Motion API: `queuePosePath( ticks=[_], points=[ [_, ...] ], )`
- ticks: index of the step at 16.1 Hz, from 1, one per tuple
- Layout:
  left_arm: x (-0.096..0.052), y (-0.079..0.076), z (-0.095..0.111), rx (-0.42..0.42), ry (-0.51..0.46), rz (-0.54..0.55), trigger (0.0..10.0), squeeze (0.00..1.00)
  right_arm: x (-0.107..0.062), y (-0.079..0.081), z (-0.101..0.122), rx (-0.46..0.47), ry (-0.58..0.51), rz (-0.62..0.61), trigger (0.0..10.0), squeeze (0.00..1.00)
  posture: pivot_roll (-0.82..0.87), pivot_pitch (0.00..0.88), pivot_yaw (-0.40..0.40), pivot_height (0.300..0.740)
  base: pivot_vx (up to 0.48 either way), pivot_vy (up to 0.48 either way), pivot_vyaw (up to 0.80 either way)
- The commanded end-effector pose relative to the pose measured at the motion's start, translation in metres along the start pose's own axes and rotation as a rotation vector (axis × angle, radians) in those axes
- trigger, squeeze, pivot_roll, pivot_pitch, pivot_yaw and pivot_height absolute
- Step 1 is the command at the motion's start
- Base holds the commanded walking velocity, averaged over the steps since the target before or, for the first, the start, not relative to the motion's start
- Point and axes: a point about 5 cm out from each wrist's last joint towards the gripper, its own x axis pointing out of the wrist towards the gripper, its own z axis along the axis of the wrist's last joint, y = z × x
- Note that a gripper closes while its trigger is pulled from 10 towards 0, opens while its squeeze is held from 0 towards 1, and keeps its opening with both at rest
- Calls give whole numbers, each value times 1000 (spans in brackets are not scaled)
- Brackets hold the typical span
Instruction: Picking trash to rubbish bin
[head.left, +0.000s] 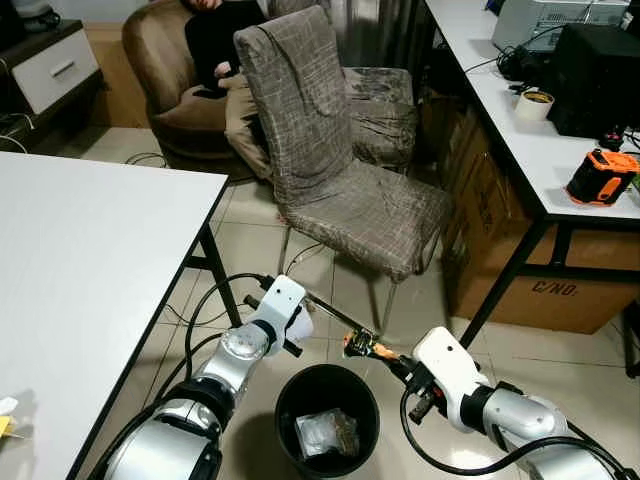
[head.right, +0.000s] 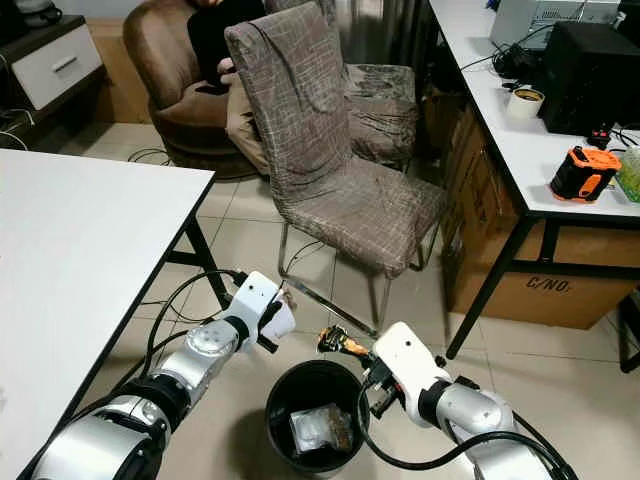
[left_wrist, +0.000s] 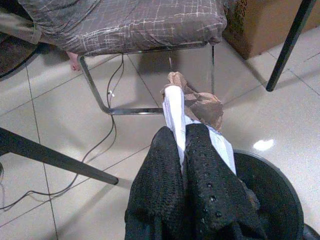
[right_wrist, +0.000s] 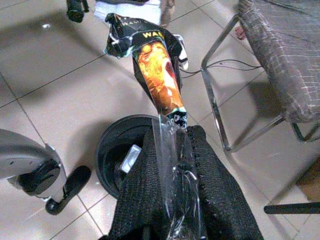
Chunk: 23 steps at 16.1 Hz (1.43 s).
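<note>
I had both arms out in front of me over the tiled floor (head.left: 150, 360), above the black rubbish bin (head.left: 290, 400). The bin stood on the floor between the two arms, and some crumpled clear plastic (head.left: 325, 432) already lay in its bottom.

My left gripper (left_wrist: 182, 150) had its jaws closed tight on a white and brown paper scrap (left_wrist: 192, 107). From the wrist camera, that scrap stuck out past the fingertips, with the bin's rim just below and to one side of it.

My right gripper (right_wrist: 172, 145) had its jaws pinched shut on an orange and black snack wrapper (right_wrist: 155, 70). The wrapper stood out beyond the fingers, with a clear strip of it trailing back between them. In the head views, the wrapper (head.left: 358, 345) hung just above the bin's far rim, close to the left arm's scrap.

A white worktop (head.left: 80, 270) was on my left. Beyond the bin stood a chair with a grey patterned cover (head.left: 330, 170), and a person sat in a brown armchair (head.left: 165, 60) behind it. On my right, another worktop (head.left: 520, 130) carried an orange and black tool (head.left: 600, 177) and a roll of tape (head.left: 534, 104), with a cardboard box (head.left: 560, 290) beneath it.
</note>
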Motion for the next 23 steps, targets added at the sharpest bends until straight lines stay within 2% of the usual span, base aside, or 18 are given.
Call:
queuePosePath(
  ticks=[1,2,3,4,9,13,16,17,18,19,21,22,23],
  points=[
    [2,-2,8,8,-21,-19,10000,94,0,2,2,-8,3,6,10000,0,-160,21,33,740,0,0,0],
    [3,-4,9,10,-25,-28,10000,455,0,3,2,-5,6,0,10000,0,-162,22,37,740,0,0,0],
    [3,-4,9,11,-24,-30,10000,639,0,3,1,-5,7,-4,10000,0,-164,23,39,740,0,0,0],
    [3,-6,9,16,-24,-44,10000,1000,-1,3,1,-6,10,-7,10000,0,-165,22,41,740,0,0,0],
    [5,-8,15,-2,-43,-64,10000,1000,-1,-1,1,-6,15,-23,10000,0,-175,19,49,740,0,0,0],
    [7,-18,18,-27,-49,-114,10000,1000,-2,-1,-1,-14,28,-29,10000,0,-178,18,55,740,0,0,0],
    [7,-15,17,-47,-49,-89,10000,1000,-2,-1,-2,-13,33,-37,10000,0,-172,16,58,740,0,0,0],
    [5,-8,13,-55,-42,-54,10000,976,0,-1,-3,-16,36,-41,10000,0,-167,16,62,740,0,0,0],
    [1,2,7,-67,-40,-21,10000,784,3,-1,-5,-5,32,-65,10000,0,-164,18,64,740,0,0,0],
    [-3,7,0,-62,-41,-12,10000,0,6,-1,-8,0,39,-80,10000,0,-157,20,63,740,0,0,0],
    [-11,16,-14,-42,-26,16,10000,0,12,-1,-16,-10,74,-93,10000,0,-144,29,61,740,0,0,0],
    [-22,30,-28,-49,-23,52,10000,0,23,-6,-25,3,90,-143,10000,0,-138,32,64,740,0,0,0],
    [-26,34,-31,-56,-27,59,10000,0,28,-9,-27,6,90,-169,10000,0,-133,35,64,740,0,0,0]
  ],
)
